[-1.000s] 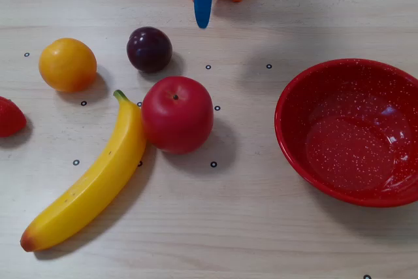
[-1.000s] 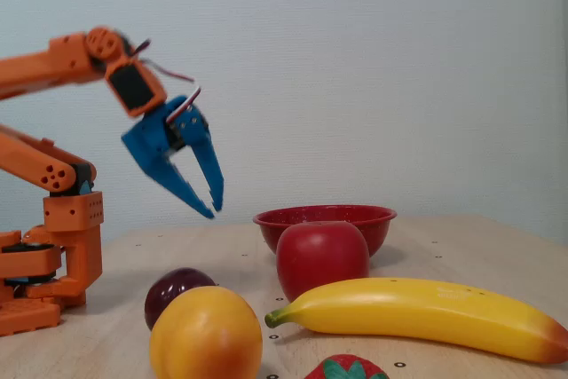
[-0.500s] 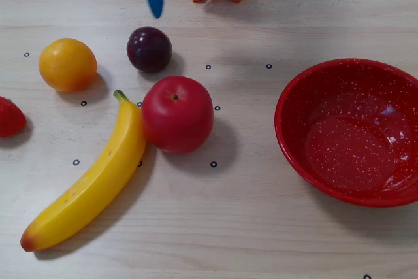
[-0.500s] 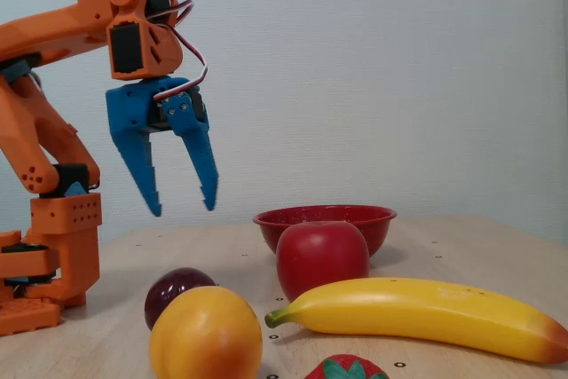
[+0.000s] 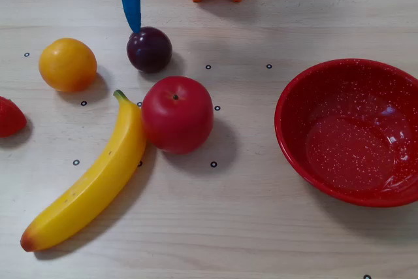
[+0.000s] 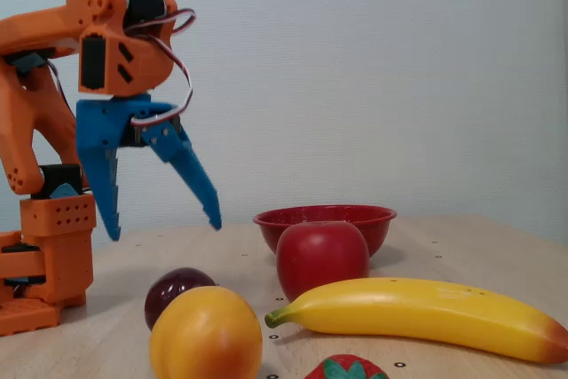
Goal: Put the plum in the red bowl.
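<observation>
The counter (image 5: pixel 261 227) looks like pale wood grain with a matt finish. The bowl (image 5: pixel 349 129) is glossy red with fine white speckles, like enamel. The plum (image 5: pixel 149 49), apple (image 5: pixel 177 114) and banana (image 5: pixel 91 187) are smooth and shiny, plastic-looking; the orange (image 5: pixel 67 64) is duller. The blue gripper (image 6: pixel 164 219) and orange arm (image 6: pixel 98 33) look like matt printed plastic.

I see a dark purple plum (image 5: pixel 149 49) and a shiny red bowl (image 5: pixel 353 76) with tiny white specks. The apple (image 5: pixel 177 114) is bright red, the banana (image 5: pixel 91 184) yellow, the round fruit (image 5: pixel 67 65) yellow-orange. My gripper (image 6: pixel 164 226) is blue on an orange arm (image 6: pixel 53 130). The table (image 5: pixel 248 227) is pale wood with small black rings.
</observation>
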`<move>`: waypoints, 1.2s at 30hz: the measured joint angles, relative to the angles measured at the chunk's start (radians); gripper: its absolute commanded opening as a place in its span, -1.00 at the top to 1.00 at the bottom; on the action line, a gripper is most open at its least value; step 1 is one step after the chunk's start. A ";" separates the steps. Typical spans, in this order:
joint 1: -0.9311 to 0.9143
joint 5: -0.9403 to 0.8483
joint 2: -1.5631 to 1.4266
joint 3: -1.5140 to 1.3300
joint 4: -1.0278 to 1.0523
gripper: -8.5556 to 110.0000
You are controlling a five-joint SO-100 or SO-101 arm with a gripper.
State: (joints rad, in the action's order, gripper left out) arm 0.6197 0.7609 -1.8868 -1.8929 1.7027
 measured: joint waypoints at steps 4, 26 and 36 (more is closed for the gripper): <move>0.006 0.035 0.063 -0.051 -0.044 0.11; -0.009 0.104 0.347 -0.061 -0.276 0.09; -0.011 0.133 0.373 -0.061 -0.311 0.09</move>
State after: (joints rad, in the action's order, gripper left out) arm 0.6090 0.8943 -1.5140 -1.9543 1.3913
